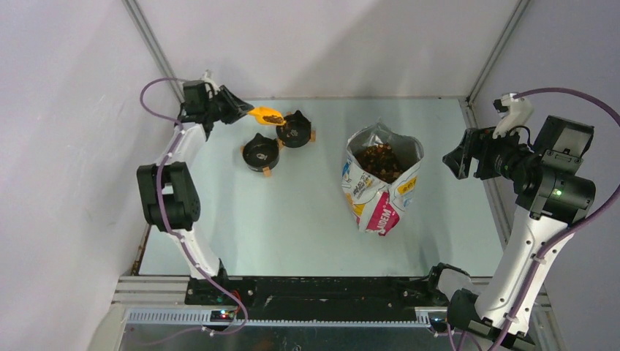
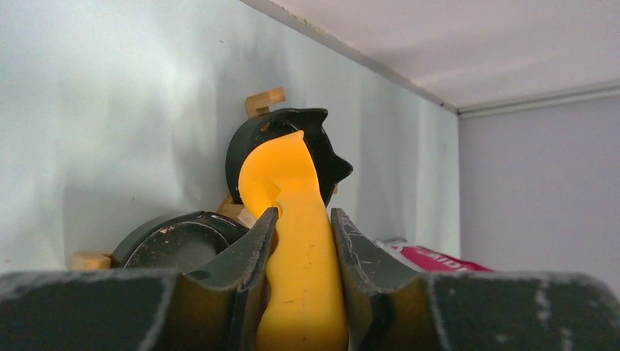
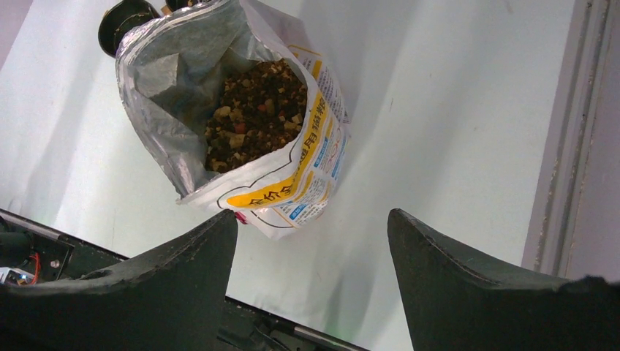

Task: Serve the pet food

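My left gripper (image 1: 235,111) is shut on the handle of an orange scoop (image 1: 265,115); the scoop also shows in the left wrist view (image 2: 292,219), between my fingers. The scoop holds brown pet food (image 1: 272,118) just left of the far black bowl (image 1: 296,130). A second black bowl (image 1: 261,152) stands nearer. More kibble (image 1: 380,161) fills the open printed bag (image 1: 380,191); the kibble also shows in the right wrist view (image 3: 256,117). My right gripper (image 1: 455,155) is open and empty, right of the bag.
Both bowls sit on small wooden feet (image 2: 265,101) at the back left of the table. White walls and metal frame posts (image 1: 150,36) close in the back corners. The bag (image 3: 241,110) stands upright mid-table.
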Robot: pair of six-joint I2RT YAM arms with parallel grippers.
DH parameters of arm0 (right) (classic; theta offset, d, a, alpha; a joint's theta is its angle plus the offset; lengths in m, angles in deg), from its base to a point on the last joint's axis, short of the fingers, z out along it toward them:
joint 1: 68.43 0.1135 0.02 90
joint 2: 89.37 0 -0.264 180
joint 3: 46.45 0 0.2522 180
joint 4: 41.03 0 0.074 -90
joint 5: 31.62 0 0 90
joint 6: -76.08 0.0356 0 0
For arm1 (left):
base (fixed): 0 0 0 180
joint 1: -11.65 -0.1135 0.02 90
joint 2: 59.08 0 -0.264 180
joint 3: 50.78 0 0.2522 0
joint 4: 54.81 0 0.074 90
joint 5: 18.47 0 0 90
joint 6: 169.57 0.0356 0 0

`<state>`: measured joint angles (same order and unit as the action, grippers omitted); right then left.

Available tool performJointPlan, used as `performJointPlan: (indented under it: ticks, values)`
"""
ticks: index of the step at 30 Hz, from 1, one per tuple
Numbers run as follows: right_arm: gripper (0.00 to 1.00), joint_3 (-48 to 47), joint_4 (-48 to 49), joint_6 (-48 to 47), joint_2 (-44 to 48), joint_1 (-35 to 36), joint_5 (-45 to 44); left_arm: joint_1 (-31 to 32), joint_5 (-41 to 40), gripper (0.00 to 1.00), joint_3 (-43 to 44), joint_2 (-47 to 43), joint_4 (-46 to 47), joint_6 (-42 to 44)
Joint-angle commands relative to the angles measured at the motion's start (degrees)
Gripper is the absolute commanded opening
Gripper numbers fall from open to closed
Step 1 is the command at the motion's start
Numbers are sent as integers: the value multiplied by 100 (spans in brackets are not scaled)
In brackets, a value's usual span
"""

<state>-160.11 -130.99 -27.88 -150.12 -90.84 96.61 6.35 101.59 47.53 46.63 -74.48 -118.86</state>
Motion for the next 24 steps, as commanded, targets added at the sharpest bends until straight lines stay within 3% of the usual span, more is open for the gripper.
performJointPlan:
  ticks: [1, 13, 21, 24]
  values:
    - [77, 26, 97, 57, -16, -51, 96, 369, -287, 0, 457, 185, -444, 851]
    - [78, 52, 78, 43, 18, -103, 120, 1332, -1632, 0, 1107, -38, -1107, 2808]
    - [77, 18, 75, 9, -66, -105, 193, 1995, -2308, 0, 892, -1050, -1128, 4653]
    - [77, -42, 82, -1, -87, -105, 241, 2049, -2231, 0, 1053, -1486, -1639, 4604]
